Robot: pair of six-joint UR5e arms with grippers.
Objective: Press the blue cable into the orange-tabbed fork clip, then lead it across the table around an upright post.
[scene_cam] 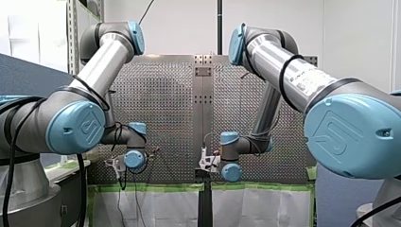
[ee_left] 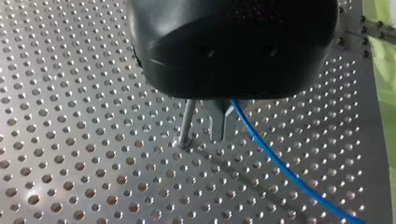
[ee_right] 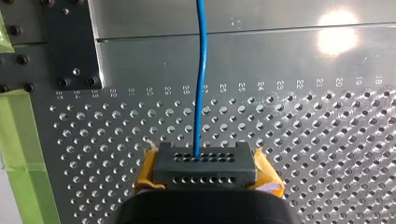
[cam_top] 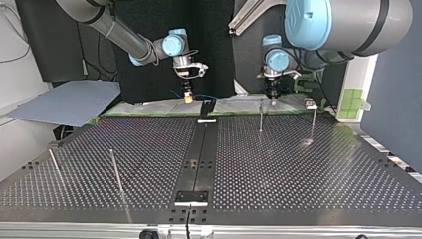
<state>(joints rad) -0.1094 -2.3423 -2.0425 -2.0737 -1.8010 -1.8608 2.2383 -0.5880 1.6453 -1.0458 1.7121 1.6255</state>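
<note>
Where the left arm's pincer point(ee_left: 223, 136) hangs just beside a thin metal post point(ee_left: 187, 126), its grey metal fingers point(ee_left: 218, 121) pinch narrow on the blue cable point(ee_left: 289, 175), smooth and loosely bowed over the perforated tabletop point(ee_left: 70, 140). The right arm's pincer point(ee_right: 205, 163), yellow-padded, grips the same cable, which runs straight ahead.

engraved numbers 18 to 32 along the perforated table point(ee_right: 327, 140), maker's logo on blue joint caps point(scene_cam: 75, 127)

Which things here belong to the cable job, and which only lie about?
Job: blue cable; upright post; my left gripper; my right gripper.
Lying about: grey sheet; green tape.
</note>
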